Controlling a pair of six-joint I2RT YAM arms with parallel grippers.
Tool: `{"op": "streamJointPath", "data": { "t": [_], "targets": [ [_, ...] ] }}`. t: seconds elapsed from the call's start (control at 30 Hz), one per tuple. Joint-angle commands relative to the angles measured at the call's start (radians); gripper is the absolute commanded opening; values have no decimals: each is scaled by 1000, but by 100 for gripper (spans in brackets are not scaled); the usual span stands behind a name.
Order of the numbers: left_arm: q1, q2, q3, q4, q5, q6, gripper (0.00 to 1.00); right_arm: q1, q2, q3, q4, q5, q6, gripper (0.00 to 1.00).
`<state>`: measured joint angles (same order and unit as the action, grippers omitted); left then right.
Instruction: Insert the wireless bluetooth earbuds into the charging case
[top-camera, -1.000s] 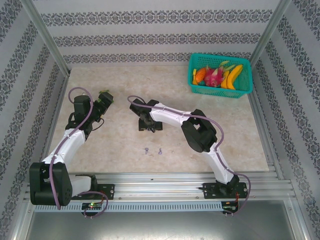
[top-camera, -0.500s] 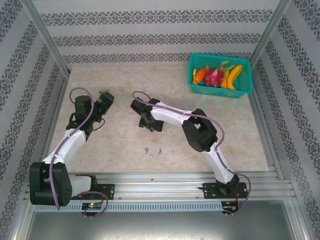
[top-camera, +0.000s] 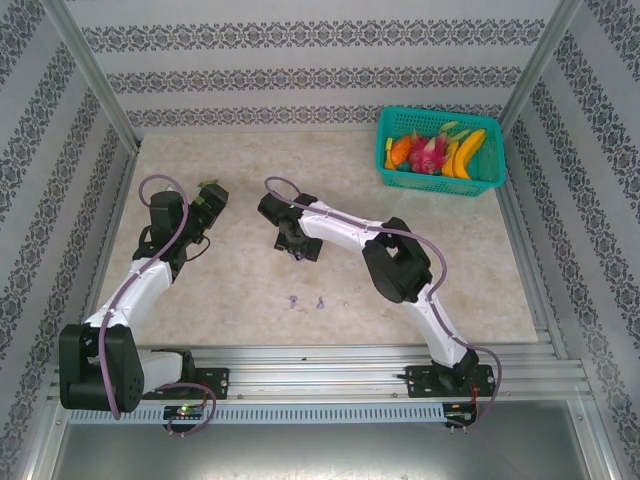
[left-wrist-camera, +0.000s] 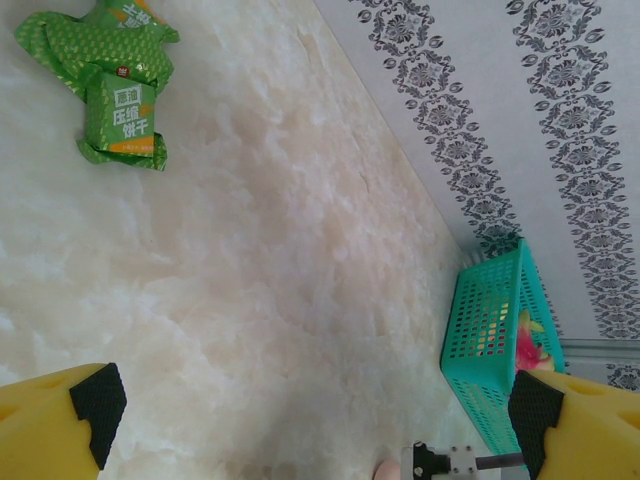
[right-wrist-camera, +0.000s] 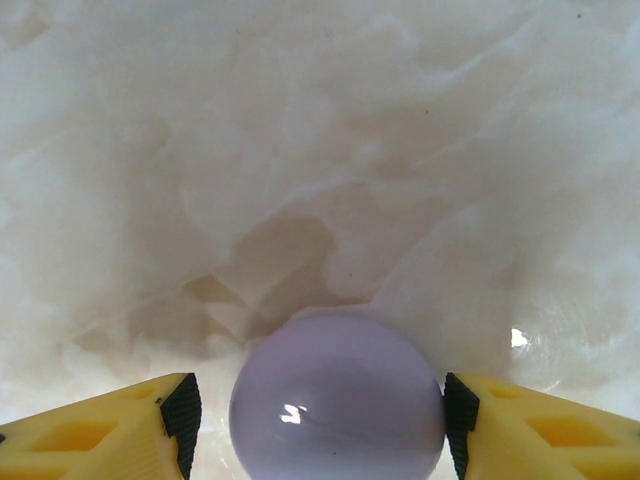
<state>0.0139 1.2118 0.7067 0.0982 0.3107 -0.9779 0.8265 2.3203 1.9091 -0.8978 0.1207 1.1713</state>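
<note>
- Left of the overhead frame: my left gripper (top-camera: 208, 197) hangs beside the green snack packets (left-wrist-camera: 105, 80). Its yellow fingers (left-wrist-camera: 50, 428) are spread wide at the bottom corners of its wrist view, with nothing between them.
- Centre: my right gripper (top-camera: 296, 243) is down on the marble tabletop (top-camera: 230, 290) over the purple charging case (right-wrist-camera: 337, 400). In the wrist view its pads (right-wrist-camera: 183, 420) flank the round shell, with a sliver of table showing at the left pad and the right pad on the shell or almost so. As I read it, this is not a firm pinch yet.
- Below centre: two purple earbuds (top-camera: 292, 301) lie loose on the table, near each other and apart from the case.
- Step in hand, by my judgement: securing the case. The next move calls for a square squeeze across its widest part, since the smooth dome could squirt free. After that the case has to be opened within reach of the earbuds.
- Upper right: the teal basket (top-camera: 440, 180) of fruit (top-camera: 430, 152) sits well away from the work.
- Hard to make out: from overhead the gripper covers the case. In the wrist frame its lower edge is cut off, so I cannot tell where the lid seam or hinge is. I cannot pick out any paler earbuds against the marble.
</note>
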Motion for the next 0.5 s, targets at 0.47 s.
{"op": "streamJointPath", "data": {
  "t": [0.47],
  "targets": [
    [-10, 15, -17, 50, 8, -12, 100, -10, 12, 11, -43, -1, -564, 53]
  ]
}}
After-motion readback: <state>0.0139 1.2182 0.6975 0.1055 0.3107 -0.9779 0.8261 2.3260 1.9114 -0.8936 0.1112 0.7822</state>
